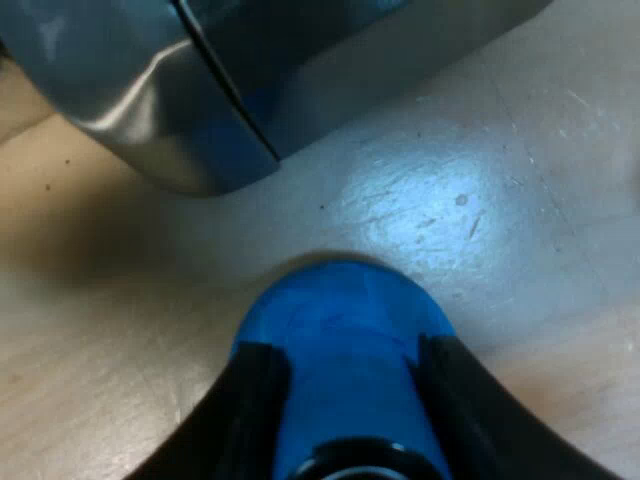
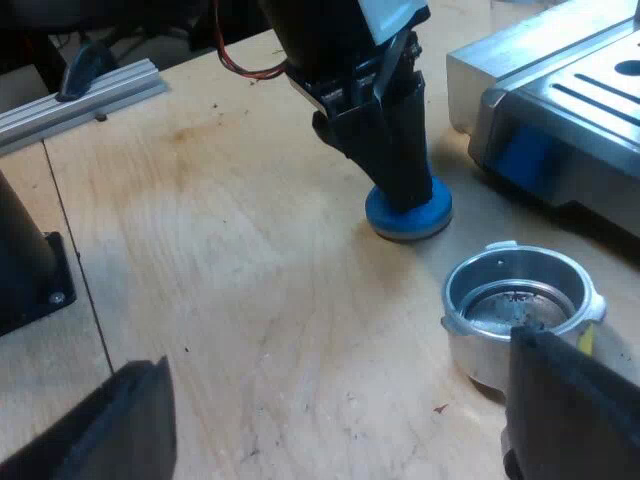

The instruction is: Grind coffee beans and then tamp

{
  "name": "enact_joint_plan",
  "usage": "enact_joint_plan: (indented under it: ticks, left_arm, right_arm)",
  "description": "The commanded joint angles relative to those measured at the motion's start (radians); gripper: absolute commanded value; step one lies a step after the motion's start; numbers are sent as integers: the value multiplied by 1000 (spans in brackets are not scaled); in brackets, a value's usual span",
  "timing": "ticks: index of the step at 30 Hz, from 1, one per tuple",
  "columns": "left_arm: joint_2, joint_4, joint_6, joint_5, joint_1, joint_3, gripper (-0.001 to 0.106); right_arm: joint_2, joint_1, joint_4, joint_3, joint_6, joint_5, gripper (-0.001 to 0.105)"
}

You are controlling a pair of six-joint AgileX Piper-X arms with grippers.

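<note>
Within left end effector [image 1: 348,362], tamper [image 1: 340,300] sits, apparently gripped.

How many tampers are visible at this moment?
1. The blue tamper stands on the table, held in the left gripper, near the metal holder. Others may be hidden.

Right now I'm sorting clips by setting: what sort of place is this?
Probably a lab or workshop bench rigged for coffee making, not a café: a plywood table, an aluminium rail, and an espresso machine with a blue tamper and metal holder nearby.
</note>
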Motion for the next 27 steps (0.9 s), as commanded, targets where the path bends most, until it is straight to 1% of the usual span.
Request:
enact_joint_plan:
  ticks: [1,3,5,6,7,8,9,11,13,14,17,18,21,22,24,25,27]
  left_arm:
    - [10,4,-5,-18,0,2,34]
    - [10,10,-6,-15,0,2,56]
    - [10,12,-6,-8,0,2,67]
    - [10,12,-6,23,0,2,75]
    - [10,12,-6,36,0,2,76]
    - [10,12,-6,69,0,2,80]
    - [10,16,-6,84,0,2,83]
    - [8,41,0,77,0,-1,84]
    - [-4,59,2,51,0,-4,84]
    - [-21,68,2,31,0,-5,84]
    - [-90,91,2,5,0,-4,84]
    - [-130,96,2,4,0,-4,84]
    - [-247,105,-4,4,0,-4,84]
    - [-265,108,-5,4,0,-4,84]
    - [-372,119,-5,4,0,-6,84]
    - [-399,122,-5,4,0,-6,84]
    - [-497,137,-5,4,0,-8,84]
  right_arm:
    - [-4,1,-6,-3,-14,-3,70]
    - [-4,1,-6,-3,-14,-3,70]
    - [-4,1,-6,-3,-14,-3,70]
    - [-4,1,-6,-3,-14,-3,70]
    - [-4,1,-4,-3,-14,-3,70]
    - [-4,1,2,-3,-14,-1,70]
    - [-4,1,12,-3,-14,-1,70]
    - [-4,1,26,-3,-10,-1,70]
    - [-4,1,33,-3,-7,-1,70]
    - [-4,1,33,-3,-7,-1,70]
    - [-4,1,31,-16,-1,-1,70]
    - [-4,1,31,-24,10,-1,70]
    - [-4,1,33,-49,15,-1,70]
    - [-4,1,33,-53,15,-1,70]
    - [-4,1,37,-87,15,-1,70]
    - [-4,1,40,-97,15,-1,70]
    - [-4,1,58,-137,12,-1,70]
